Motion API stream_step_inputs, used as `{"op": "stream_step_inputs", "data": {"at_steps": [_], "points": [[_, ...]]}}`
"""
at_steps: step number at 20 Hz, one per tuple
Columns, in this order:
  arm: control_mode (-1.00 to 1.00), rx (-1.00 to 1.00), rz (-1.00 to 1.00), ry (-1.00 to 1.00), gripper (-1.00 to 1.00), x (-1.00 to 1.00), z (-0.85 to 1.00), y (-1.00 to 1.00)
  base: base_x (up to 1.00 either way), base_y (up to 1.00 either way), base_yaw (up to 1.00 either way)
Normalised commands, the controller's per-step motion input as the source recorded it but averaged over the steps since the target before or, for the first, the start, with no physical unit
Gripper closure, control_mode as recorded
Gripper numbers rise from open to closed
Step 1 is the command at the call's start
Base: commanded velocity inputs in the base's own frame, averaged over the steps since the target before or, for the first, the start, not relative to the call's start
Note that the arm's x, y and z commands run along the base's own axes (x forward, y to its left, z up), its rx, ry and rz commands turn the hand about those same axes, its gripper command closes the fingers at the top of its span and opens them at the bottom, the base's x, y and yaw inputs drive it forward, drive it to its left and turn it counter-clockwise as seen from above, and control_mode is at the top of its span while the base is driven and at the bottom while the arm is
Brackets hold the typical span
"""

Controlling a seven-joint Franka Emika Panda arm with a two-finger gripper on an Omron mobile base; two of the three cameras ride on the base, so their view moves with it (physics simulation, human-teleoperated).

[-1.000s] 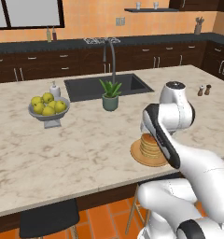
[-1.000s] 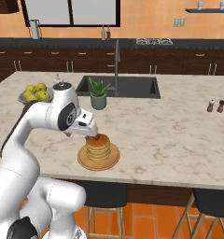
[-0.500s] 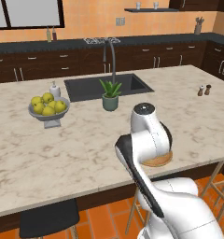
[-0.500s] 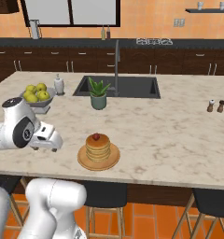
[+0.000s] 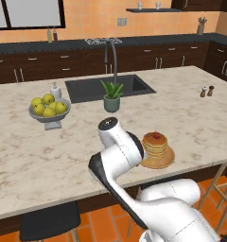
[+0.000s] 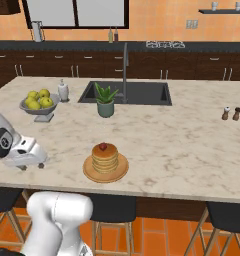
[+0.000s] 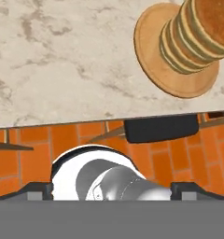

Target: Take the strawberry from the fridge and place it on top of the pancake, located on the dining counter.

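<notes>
The small red strawberry (image 5: 155, 136) (image 6: 103, 147) rests on top of the pancake (image 5: 155, 145) (image 6: 104, 158) (image 7: 198, 37), a golden stack on a brown-orange plate (image 6: 119, 172) (image 7: 156, 51) near the front edge of the beige dining counter (image 5: 30, 160) (image 6: 182, 150) (image 7: 62, 60). My gripper (image 6: 34, 161) (image 7: 112, 189) hangs open and holds nothing, well to the left of the plate and by the counter's front edge. In the hand view its tips stand wide apart, with the stack at the upper right. The fridge is out of view.
A grey bowl of yellow fruit (image 5: 49, 108) (image 6: 39, 102) and a soap dispenser (image 5: 55, 90) stand at the left. A potted plant (image 5: 111, 97) (image 6: 105, 101) sits before the dark sink (image 5: 108, 87). Two shakers (image 6: 231, 113) are at the right. Dark stools (image 5: 49, 222) (image 7: 160, 128) stand under the edge.
My arm has swung away from the pancake stack, leftward and down toward the counter's front edge. The strawberry stays on top of the stack. The jaws remain open.
</notes>
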Motion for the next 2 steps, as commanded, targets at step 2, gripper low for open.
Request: {"op": "stream_step_inputs", "data": {"at_steps": [2], "points": [[-1.00,-0.20,-0.01,0.09,-1.00,0.01,-0.29,0.26,0.00,0.00,0.00]]}}
